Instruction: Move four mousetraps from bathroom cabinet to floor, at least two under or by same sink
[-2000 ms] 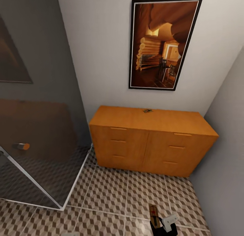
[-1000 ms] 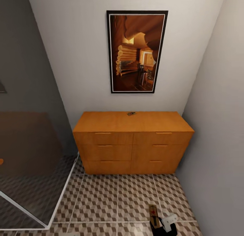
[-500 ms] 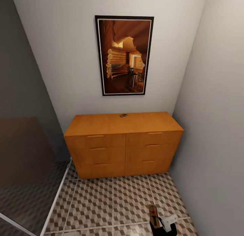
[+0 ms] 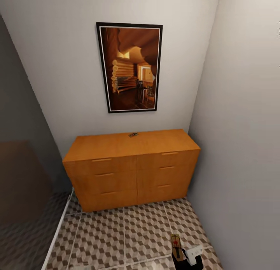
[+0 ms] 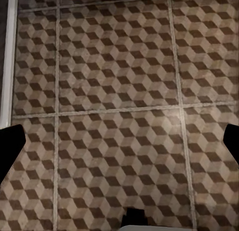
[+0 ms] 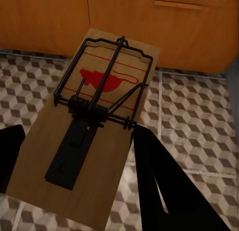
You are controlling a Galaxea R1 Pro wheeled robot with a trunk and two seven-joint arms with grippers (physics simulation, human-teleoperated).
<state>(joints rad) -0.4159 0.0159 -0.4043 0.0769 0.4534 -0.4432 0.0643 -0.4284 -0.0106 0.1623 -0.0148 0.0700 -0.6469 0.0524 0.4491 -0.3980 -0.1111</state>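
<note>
mousetrap (image 6: 94, 136) clamped in right gripper (image 4: 186, 258), held above bathroom floor (image 4: 128, 231) | second mousetrap (image 4: 133, 135) on cabinet (image 4: 128, 173) top near back edge | left gripper (image 5: 119, 141) fingers spread apart over tiles | framed picture (image 4: 129, 68) on wall above cabinet

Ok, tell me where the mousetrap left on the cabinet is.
In the head view, the small mousetrap lies on the cabinet top, near its back edge by the wall, roughly midway along and just below the framed picture.
</note>
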